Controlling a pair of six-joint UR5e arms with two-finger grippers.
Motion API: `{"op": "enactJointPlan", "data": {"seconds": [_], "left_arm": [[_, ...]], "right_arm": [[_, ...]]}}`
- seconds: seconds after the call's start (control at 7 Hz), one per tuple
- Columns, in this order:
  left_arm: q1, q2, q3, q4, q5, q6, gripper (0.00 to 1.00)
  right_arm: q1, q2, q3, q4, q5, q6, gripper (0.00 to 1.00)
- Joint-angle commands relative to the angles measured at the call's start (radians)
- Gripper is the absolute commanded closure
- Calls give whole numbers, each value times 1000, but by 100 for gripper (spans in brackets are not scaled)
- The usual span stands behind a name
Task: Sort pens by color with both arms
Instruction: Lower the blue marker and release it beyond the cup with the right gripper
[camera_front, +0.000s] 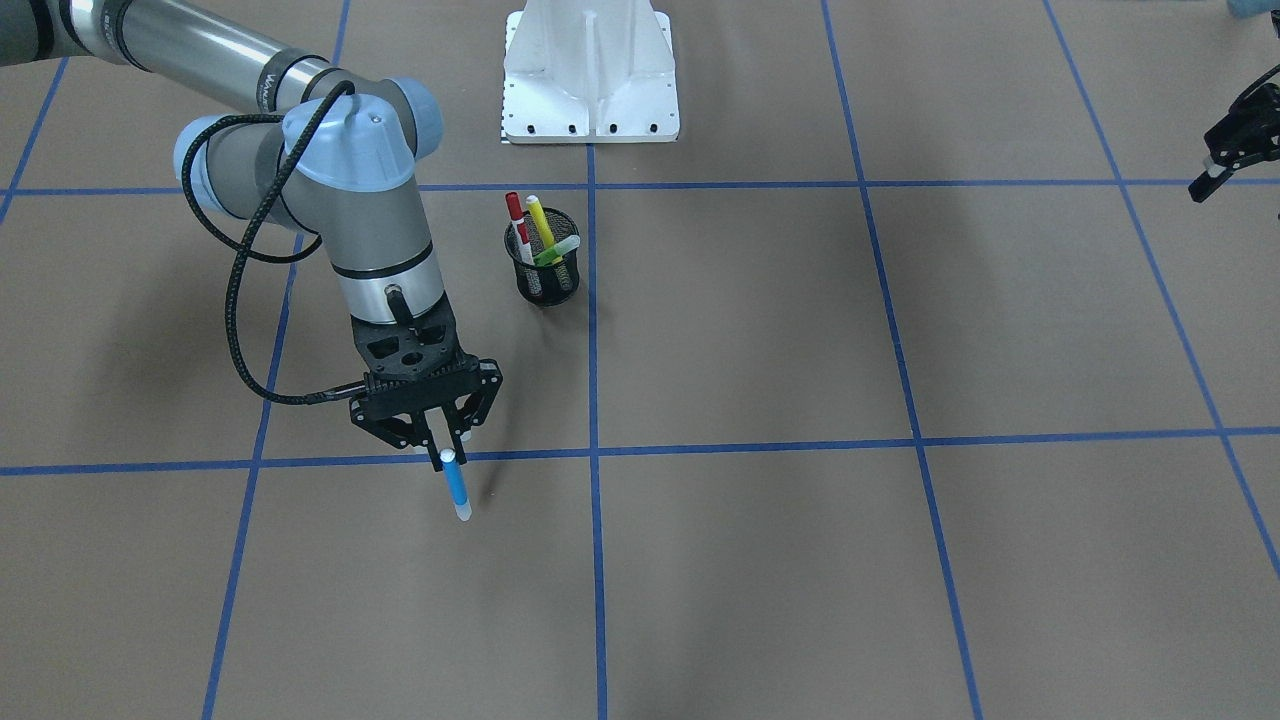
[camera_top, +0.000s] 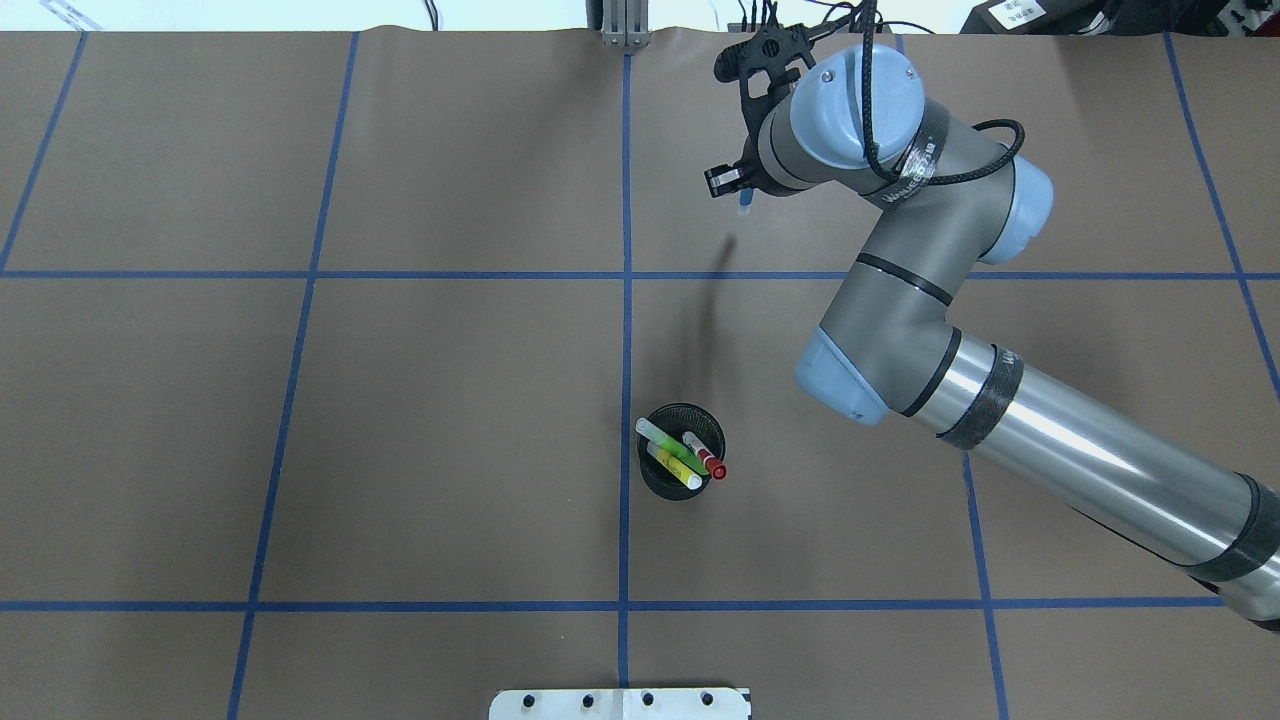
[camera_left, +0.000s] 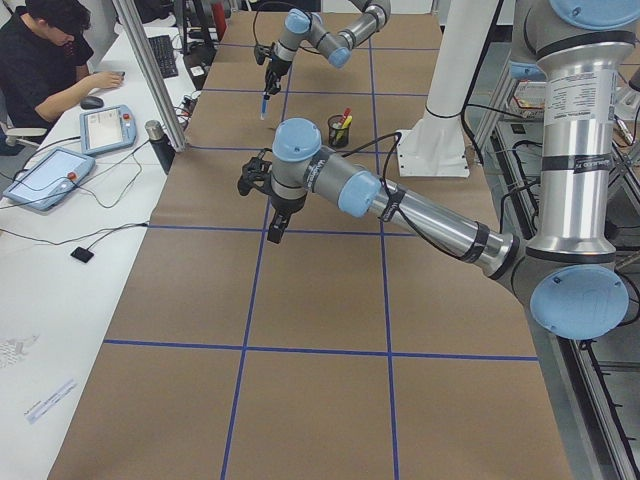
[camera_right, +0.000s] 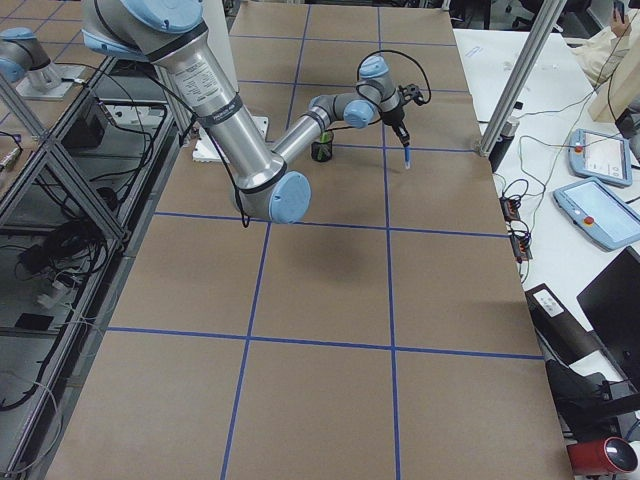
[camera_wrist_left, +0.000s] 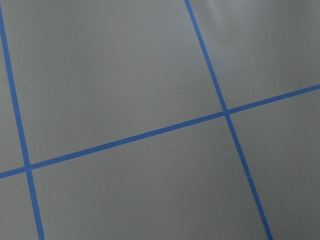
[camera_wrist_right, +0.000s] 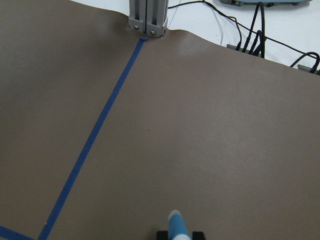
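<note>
The brown paper-covered table (camera_front: 760, 330) is mostly bare around me, and that's my worry. If I let go from up here, the pen hits a flat surface, bounces and rolls wherever it likes, maybe across the blue tape lines (camera_front: 592, 450) into the wrong square.

My right arm (camera_front: 380, 230) is stretched well out from the base with the wrist pointing down. My left arm (camera_left: 400, 205) hangs over its own end of the table, well apart, so no clash risk that I can see. The black mesh cup (camera_front: 545, 275) sits near the middle with the red-capped pen (camera_front: 517, 222), yellow pen (camera_front: 538, 220) and green pen (camera_front: 556, 252) leaning in it.

My right gripper (camera_front: 440, 440) is clamped on the blue pen (camera_front: 456, 487). Here's the sketchy bit: my fingers (camera_front: 430, 432) only pinch its very top end, so nearly the whole pen hangs straight down below them. A grip that high could let it swing or slip out if I move fast. Its shadow sits apart from its lower tip, so I'd guess it's clear of the table.

My left gripper (camera_front: 1228, 150) holds nothing I can see, and it's spread wide open.
</note>
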Motion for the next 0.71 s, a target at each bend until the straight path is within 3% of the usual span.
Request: {"op": "enactJointPlan", "data": {"seconds": [0.0, 0.29, 0.43, 0.57], "left_arm": [[0, 0, 1, 0, 0, 0, 0], [0, 0, 1, 0, 0, 0, 0], [0, -2, 3, 0, 0, 0, 0], [2, -20, 6, 15, 0, -27, 0]], "right_arm": [[-8, -1, -1, -3, 1, -3, 31], [-7, 2, 19, -13, 22, -6, 2], [31, -2, 36, -36, 103, -11, 2], [86, -13, 85, -131, 249, -38, 2]]}}
